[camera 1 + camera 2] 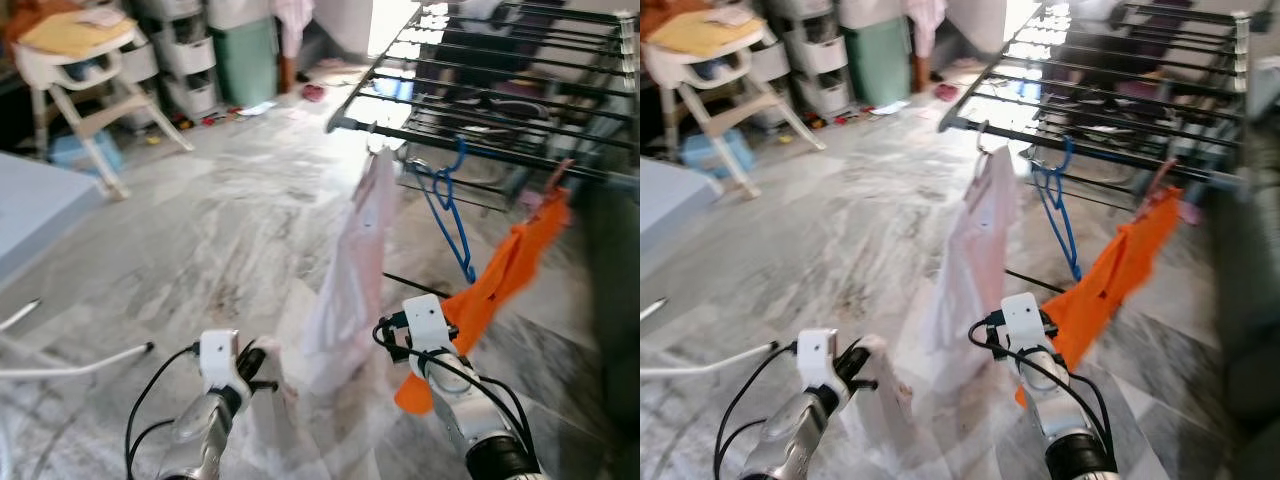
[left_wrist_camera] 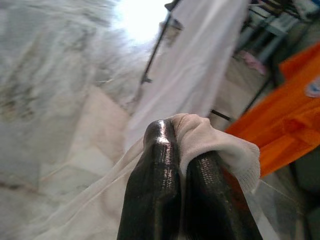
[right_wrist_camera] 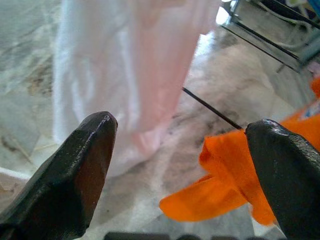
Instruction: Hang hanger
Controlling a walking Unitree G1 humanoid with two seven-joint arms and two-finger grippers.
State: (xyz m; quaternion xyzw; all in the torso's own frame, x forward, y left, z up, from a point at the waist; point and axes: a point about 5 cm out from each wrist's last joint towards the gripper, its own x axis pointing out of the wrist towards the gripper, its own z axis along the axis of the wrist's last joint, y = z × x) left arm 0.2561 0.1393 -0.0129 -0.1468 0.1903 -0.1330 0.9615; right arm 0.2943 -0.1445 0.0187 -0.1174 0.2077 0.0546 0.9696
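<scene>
Head views: a pale pink garment point(image 1: 352, 280) hangs by its hanger hook from the near rail of the drying rack point(image 1: 500, 90), just beside a bare blue hanger point(image 1: 447, 205) and an orange garment point(image 1: 505, 270).

Left wrist view: the left gripper point(image 2: 182, 165) has its fingers clamped on a separate cream garment.

Right wrist view: the right gripper point(image 3: 182, 150) has its fingers spread wide, empty, below the rack.

Marble floor point(image 1: 220, 220), cluttered room.

Marble floor point(image 1: 230, 220), white highchair point(image 1: 75, 75), storage drawers point(image 1: 185, 50)
</scene>
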